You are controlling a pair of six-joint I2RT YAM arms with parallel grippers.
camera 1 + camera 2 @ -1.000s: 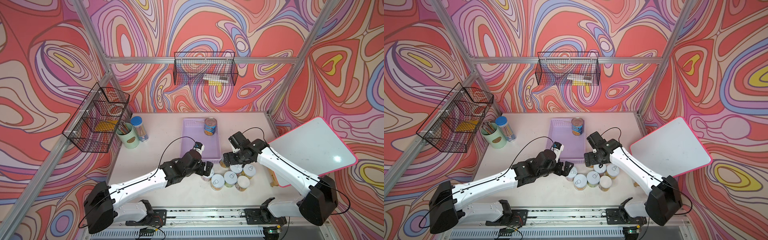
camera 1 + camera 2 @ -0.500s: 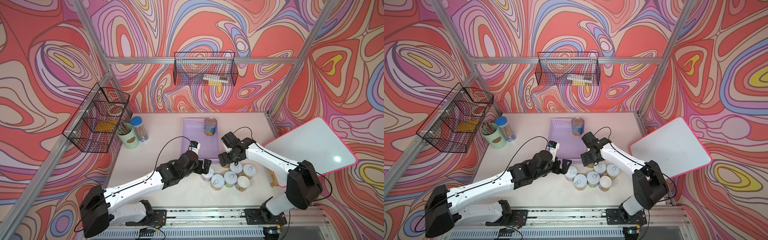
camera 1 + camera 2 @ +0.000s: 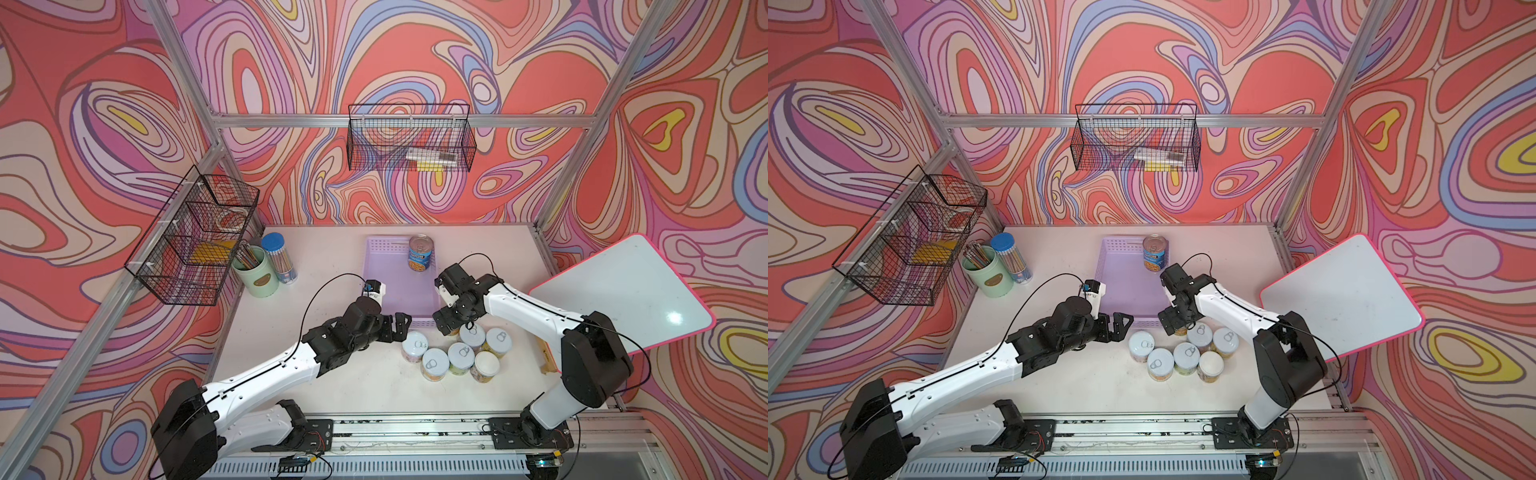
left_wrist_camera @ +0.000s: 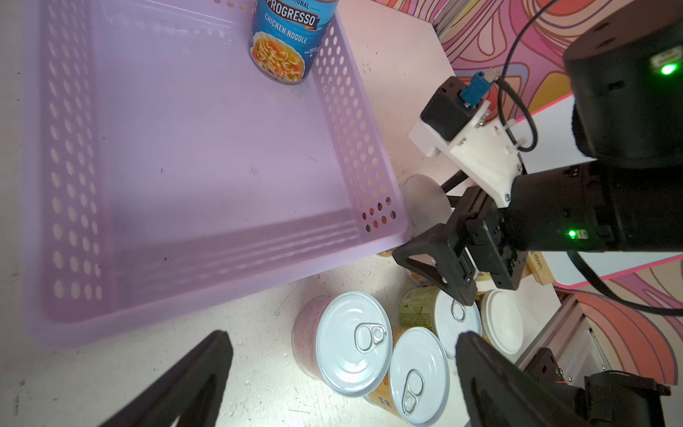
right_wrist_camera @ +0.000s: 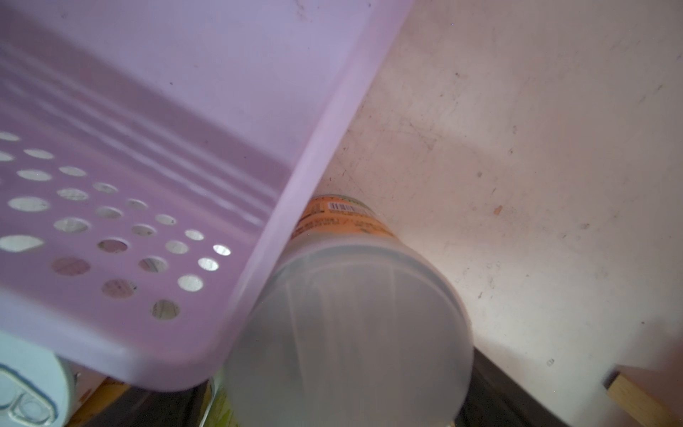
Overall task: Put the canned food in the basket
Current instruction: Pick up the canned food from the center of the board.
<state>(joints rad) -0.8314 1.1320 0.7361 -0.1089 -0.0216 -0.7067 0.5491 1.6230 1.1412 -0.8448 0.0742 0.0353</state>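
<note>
Jaws on both are gaping empty: L gripper (image 3: 400, 327) hovering by the pink can (image 3: 413, 347), R gripper (image 3: 448, 324) poised over the orange-label can (image 5: 347, 332) at the basket's (image 3: 376, 266) 5 o'clock corner, prob. needing centring before closing.

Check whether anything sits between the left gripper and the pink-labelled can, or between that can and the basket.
Nothing visible. The open left gripper faces the pink-labelled can across bare table. Toward the basket there is only its low near wall; the floor behind is bare, the tall can standing in a far corner.
</note>
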